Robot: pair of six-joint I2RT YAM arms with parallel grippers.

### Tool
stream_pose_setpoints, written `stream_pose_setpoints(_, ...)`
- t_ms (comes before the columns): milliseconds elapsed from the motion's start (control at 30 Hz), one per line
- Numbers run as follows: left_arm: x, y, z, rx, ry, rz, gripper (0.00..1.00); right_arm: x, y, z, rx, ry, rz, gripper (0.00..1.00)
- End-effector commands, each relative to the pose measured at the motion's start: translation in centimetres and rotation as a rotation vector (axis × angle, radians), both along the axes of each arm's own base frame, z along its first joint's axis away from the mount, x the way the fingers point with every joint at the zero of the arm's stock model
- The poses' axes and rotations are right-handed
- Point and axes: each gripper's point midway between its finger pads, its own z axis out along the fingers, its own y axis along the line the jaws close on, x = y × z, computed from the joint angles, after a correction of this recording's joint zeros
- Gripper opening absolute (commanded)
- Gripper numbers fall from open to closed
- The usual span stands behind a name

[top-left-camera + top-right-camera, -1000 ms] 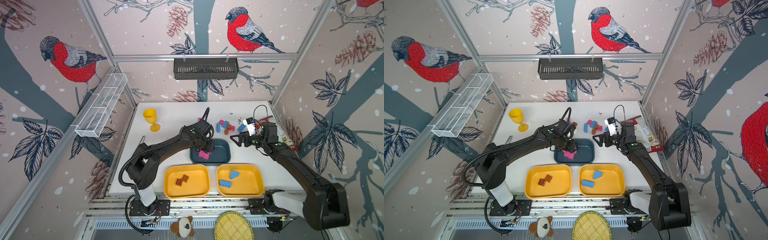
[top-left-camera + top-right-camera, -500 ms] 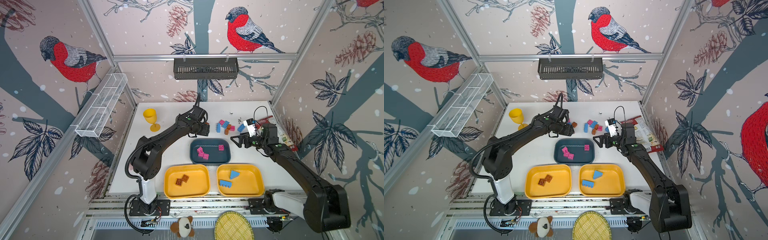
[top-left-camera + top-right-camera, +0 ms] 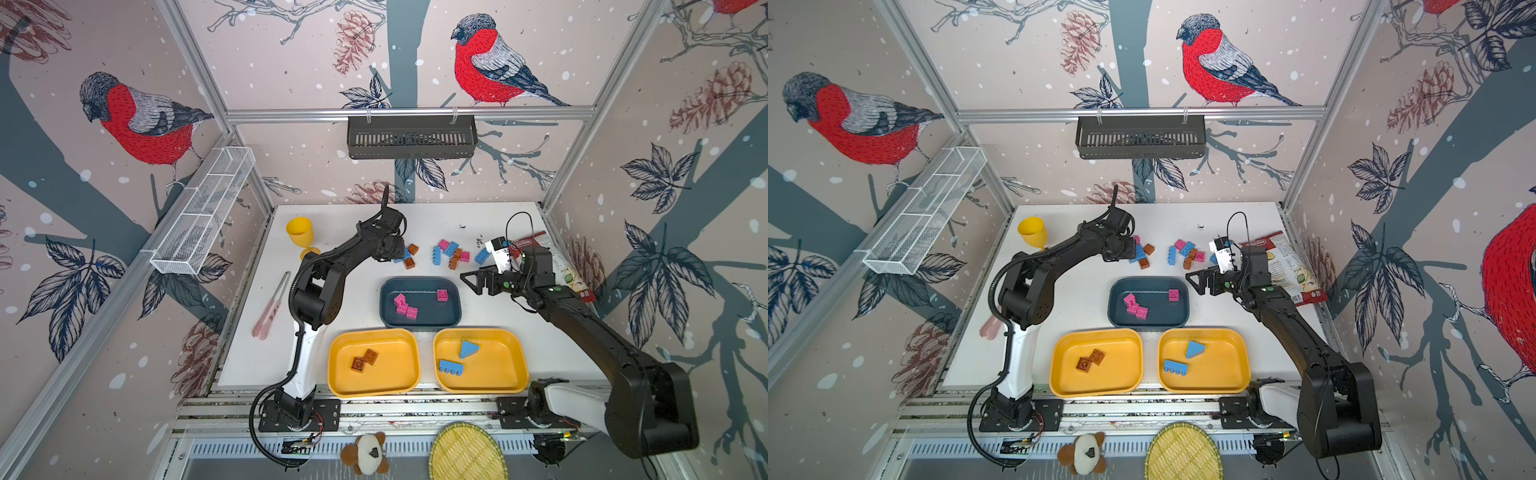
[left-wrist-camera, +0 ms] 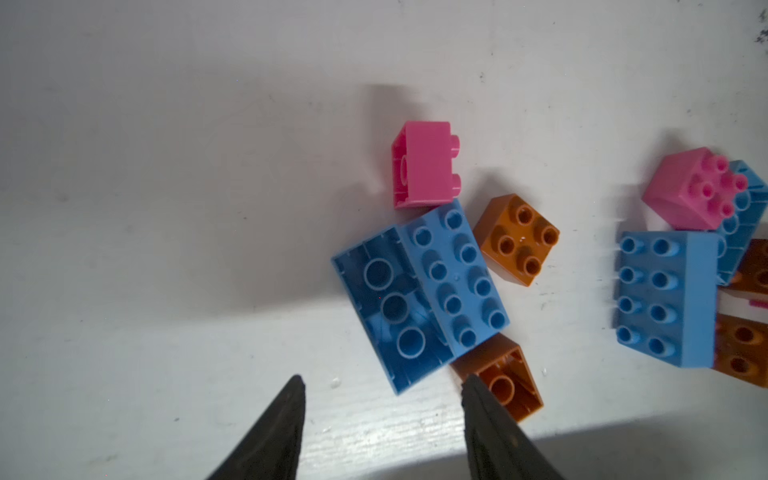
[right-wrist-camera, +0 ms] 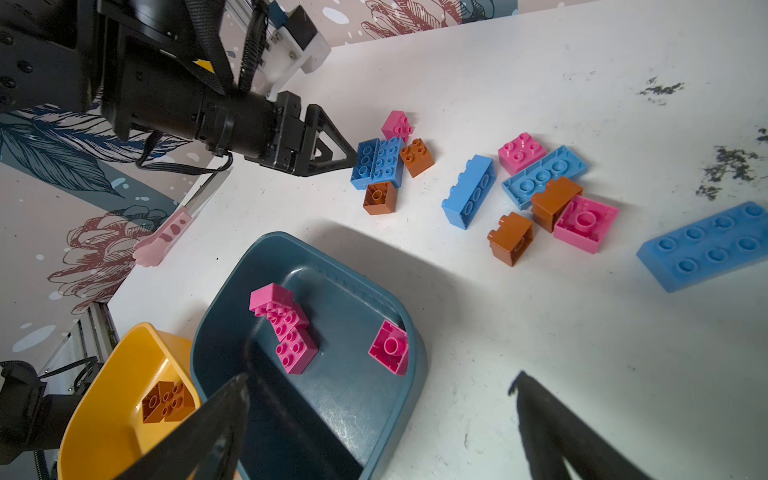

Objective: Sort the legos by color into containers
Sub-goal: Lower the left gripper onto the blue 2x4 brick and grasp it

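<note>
Since the left pincer (image 4: pixel 382 380) hangs jaws apart and empty right over the near corner of the blue pair (image 4: pixel 419 291), the risk is a messy grab. Two long blue bricks lie edge to edge, one studs up and one hollow side up. The gap between the fingers looks about as wide as both bricks together. One fingertip (image 4: pixel 476 401) sits over the brown brick (image 4: pixel 513 388), which lies on its side at the pair's 5 o'clock.

Likely failures on a straight descent:
- The finger lands on the brown brick and jams.
- Both blues get pinched and one drops.
- The pair gets shoved into the pink brick (image 4: pixel 424 164) at its 12 o'clock.

Cannot tell if a finger touches anything.

Blue pair is on the bench (image 3: pixel 436 216), at 11 o'clock of the teal tray (image 3: pixel 415 281). Its long axis runs about 11 to 5 o'clock. The jaws close roughly 9 to 3, so across the short side but skewed, which could twist a brick out. Blue belongs in the yellow tray (image 3: pixel 494 365) at 5 o'clock of the teal one, where two blues lie.

Right pincer (image 3: pixel 468 281) is spread wide and empty at 2 o'clock of the teal tray. It is near the second pile (image 3: pixel 451 253), so the arms could crowd each other if it reaches in.
</note>
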Motion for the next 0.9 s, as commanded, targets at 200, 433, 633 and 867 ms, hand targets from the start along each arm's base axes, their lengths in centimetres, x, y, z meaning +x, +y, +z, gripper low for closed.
stream_pose_setpoints(200, 1.5, -0.4, -1.6, -0.018, 0.006, 0.05, 0.61, 0.4, 0.1, 0.2, 0.0, -0.02, 0.005, 0.99)
stream_pose_setpoints(433, 1.7, 0.2, -2.5, 0.018, 0.013, 0.069, 0.59, 0.4, 0.0, 0.2, -0.001, -0.022, 0.005, 0.99)
stream_pose_setpoints(633, 1.4, 1.5, -2.0, 0.082, 0.001, 0.074, 0.57, 0.4, 0.0, 0.3, 0.0, -0.025, 0.005, 0.99)
stream_pose_setpoints(867, 1.1, 2.9, -1.4, 0.162, -0.007, 0.071, 0.56, 0.4, 0.1, 0.5, 0.004, -0.027, 0.008, 1.0)
